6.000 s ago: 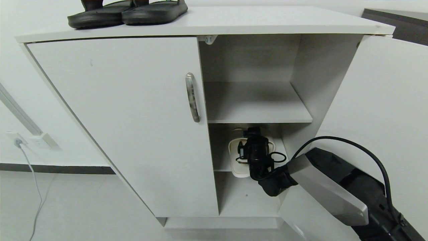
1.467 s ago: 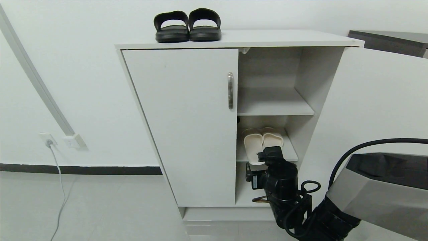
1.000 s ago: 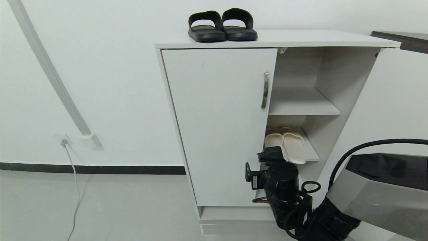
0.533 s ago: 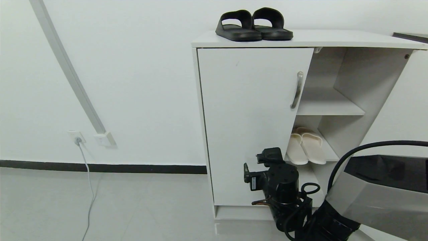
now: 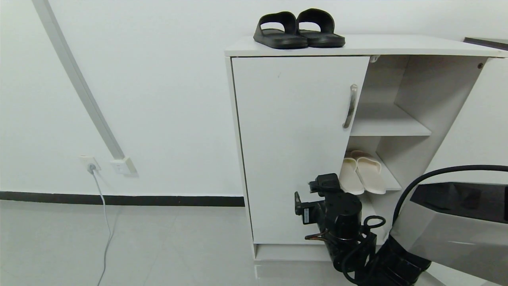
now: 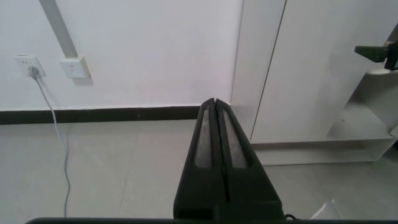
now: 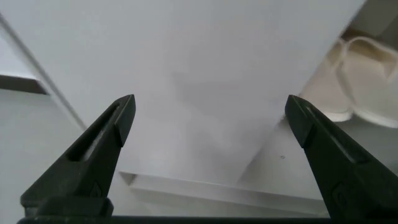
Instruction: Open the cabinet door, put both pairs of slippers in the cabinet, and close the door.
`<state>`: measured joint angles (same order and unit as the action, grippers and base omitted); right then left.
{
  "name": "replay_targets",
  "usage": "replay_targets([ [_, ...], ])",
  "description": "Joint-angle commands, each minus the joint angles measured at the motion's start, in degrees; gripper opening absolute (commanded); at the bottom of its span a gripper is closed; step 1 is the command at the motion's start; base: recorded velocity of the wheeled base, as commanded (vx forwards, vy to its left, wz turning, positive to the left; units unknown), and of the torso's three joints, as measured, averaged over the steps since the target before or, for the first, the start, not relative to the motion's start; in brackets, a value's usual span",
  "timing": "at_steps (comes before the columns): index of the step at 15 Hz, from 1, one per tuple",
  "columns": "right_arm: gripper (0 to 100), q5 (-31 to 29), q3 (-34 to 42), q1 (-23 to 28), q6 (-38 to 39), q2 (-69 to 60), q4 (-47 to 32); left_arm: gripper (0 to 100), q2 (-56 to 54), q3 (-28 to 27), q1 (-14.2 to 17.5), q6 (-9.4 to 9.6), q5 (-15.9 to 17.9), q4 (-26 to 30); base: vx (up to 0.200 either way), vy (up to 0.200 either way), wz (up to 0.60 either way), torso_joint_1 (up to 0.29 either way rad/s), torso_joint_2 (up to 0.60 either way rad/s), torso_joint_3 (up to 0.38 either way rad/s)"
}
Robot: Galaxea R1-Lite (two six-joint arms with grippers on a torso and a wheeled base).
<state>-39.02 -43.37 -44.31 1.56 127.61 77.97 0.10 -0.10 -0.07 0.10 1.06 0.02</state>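
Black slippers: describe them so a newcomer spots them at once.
Find the white cabinet against the wall. On its top, above the shut door, sit the black slippers, side by side. The cream slippers, the only other pair, lie inside on a shelf.

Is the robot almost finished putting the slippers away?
About halfway. Done: the right door is open and the white slippers lie on the middle shelf. In hand: nothing; the right gripper is open and empty, low by the cabinet, the left gripper shut. Left: the black slippers on its top must go in, then the door closes.
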Motion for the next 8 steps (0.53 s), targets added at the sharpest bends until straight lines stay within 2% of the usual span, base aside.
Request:
replay_targets([
  [1, 100, 0.17, 0.66, 0.63, -0.42, 0.09, 1.04, 0, 0.08, 0.01, -0.01, -0.01, -0.01, 0.06, 0.000, 0.000, 0.00, 0.000, 0.00, 0.000],
  [8, 100, 0.26, 1.10, 0.54, -0.68, 0.09, 2.01, 0, -0.01, 0.01, -0.01, -0.01, -0.01, -0.02, 0.000, 0.000, 0.00, 0.000, 0.00, 0.000],
])
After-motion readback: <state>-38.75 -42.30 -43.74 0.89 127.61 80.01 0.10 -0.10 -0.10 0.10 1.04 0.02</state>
